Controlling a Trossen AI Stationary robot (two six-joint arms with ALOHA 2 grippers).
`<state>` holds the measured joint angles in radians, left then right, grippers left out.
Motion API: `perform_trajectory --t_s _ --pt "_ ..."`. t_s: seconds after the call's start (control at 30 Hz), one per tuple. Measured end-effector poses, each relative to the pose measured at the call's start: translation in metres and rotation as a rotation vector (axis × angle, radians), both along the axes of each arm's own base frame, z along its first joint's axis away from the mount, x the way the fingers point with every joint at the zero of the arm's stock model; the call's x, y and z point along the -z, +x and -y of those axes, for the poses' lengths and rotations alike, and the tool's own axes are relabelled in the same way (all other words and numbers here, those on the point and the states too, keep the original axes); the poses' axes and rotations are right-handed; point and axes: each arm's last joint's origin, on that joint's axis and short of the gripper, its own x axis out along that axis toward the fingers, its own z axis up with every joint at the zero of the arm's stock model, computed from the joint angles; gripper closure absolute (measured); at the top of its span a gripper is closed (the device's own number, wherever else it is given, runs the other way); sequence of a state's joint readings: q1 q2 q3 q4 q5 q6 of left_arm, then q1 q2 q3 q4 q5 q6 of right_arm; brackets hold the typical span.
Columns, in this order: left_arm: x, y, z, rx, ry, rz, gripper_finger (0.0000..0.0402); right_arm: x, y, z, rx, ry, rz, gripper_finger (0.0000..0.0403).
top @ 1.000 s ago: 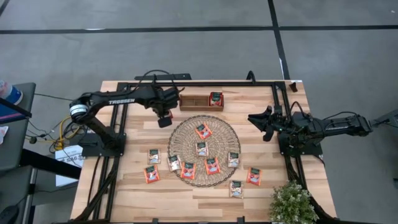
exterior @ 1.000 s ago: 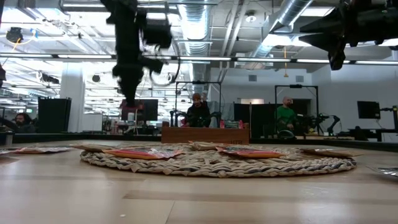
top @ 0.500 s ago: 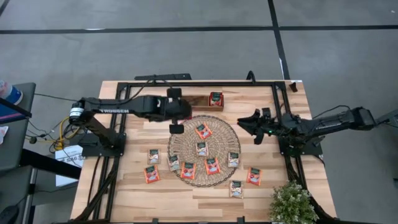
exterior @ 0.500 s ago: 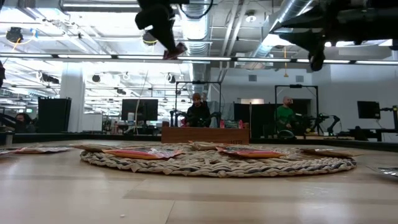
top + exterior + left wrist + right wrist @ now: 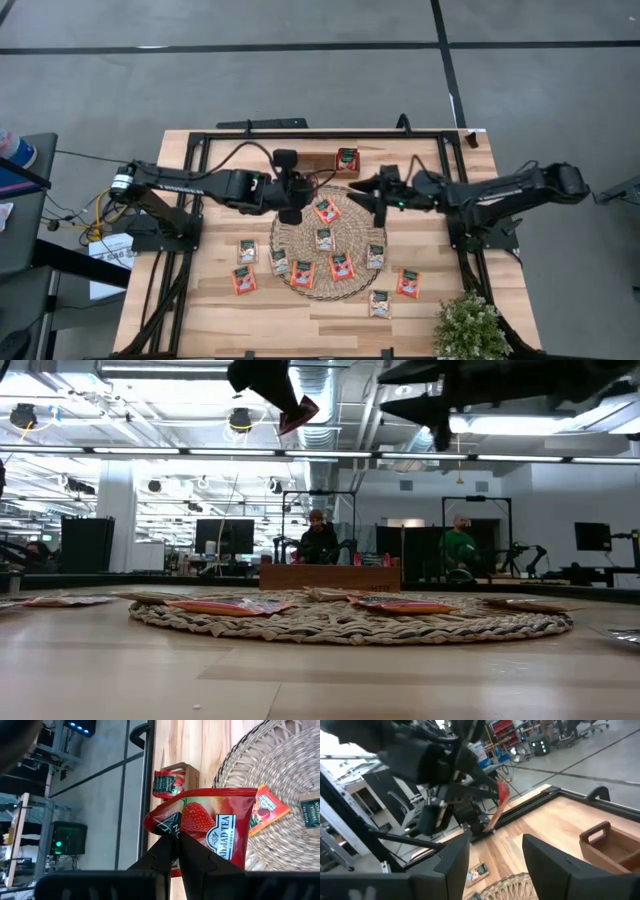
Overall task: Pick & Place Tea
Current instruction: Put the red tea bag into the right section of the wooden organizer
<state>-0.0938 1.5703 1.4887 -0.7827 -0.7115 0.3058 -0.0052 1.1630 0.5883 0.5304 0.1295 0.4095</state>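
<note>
eleven tea sachets show in the high view, plus one more gripped in the air. five sachets (image 5: 324, 239) lie on the round woven mat (image 5: 352, 201): at its far part, its centre, its right part and two on its near part. one more sachet (image 5: 279, 262) overlaps the mat's near-left rim. four lie on the bare wooden table (image 5: 215, 310): two to the mat's left (image 5: 247, 251), two to its near right (image 5: 408, 283). one sachet (image 5: 347, 159) stands in the brown wooden tray (image 5: 318, 162) at the table's far edge. the left gripper (image 5: 291, 207) hangs above the mat's far-left rim, its fingers (image 5: 170, 851) pressed together on a red strawberry sachet (image 5: 215, 832), which the low view shows tilted and well above the table. the right gripper (image 5: 378, 192) hovers just beyond the mat's far-right rim, facing the left one, its two fingers (image 5: 452, 865) spread apart with nothing between them. one small potted plant (image 5: 470, 327) stands at the table's near right corner. two people (image 5: 318, 540) sit in the room beyond the table.
</note>
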Motion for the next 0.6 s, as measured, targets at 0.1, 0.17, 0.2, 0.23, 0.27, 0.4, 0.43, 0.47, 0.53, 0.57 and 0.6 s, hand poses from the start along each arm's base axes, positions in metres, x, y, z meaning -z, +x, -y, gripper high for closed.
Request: perform_trajectory --t_s 0.1,0.17,0.2,0.23,0.27,0.4,0.43,0.47,0.53,0.57,0.6 --pt "0.000 0.000 0.003 -0.007 0.020 0.002 0.0383 -0.005 0.016 0.008 0.006 0.000 -0.006 0.0223" --pt "0.000 -0.001 0.005 -0.003 0.023 0.002 0.0383 -0.008 0.027 0.013 -0.004 0.002 -0.007 0.0223" --pt "0.000 -0.001 0.005 -0.001 0.023 0.002 0.0383 -0.008 0.032 0.015 -0.014 0.003 -0.012 0.0223" --pt "0.000 -0.001 0.006 0.000 0.022 0.002 0.0383 -0.009 0.038 0.018 -0.020 0.004 -0.015 0.0225" --pt "0.000 0.000 0.006 0.001 0.022 0.002 0.0383 -0.010 0.043 0.020 -0.030 0.005 -0.013 0.0226" --pt "0.000 -0.001 0.006 0.001 0.022 0.001 0.0383 -0.013 0.061 0.029 -0.083 0.009 -0.016 0.0231" --pt "0.000 -0.001 0.006 0.002 0.021 0.001 0.0383 -0.013 0.065 0.031 -0.093 0.011 -0.022 0.0232" --pt "0.000 -0.001 0.006 0.002 0.021 0.001 0.0383 -0.013 0.068 0.033 -0.105 0.013 -0.022 0.0233" --pt "0.000 -0.001 0.006 0.002 0.021 0.001 0.0383 -0.016 0.074 0.037 -0.120 0.013 -0.014 0.0234" --pt "0.000 -0.001 0.006 0.002 0.021 0.001 0.0383 -0.016 0.076 0.039 -0.127 0.014 -0.014 0.0234" --pt "0.000 -0.001 0.006 0.002 0.021 0.001 0.0383 -0.016 0.077 0.041 -0.131 0.015 -0.014 0.0234"
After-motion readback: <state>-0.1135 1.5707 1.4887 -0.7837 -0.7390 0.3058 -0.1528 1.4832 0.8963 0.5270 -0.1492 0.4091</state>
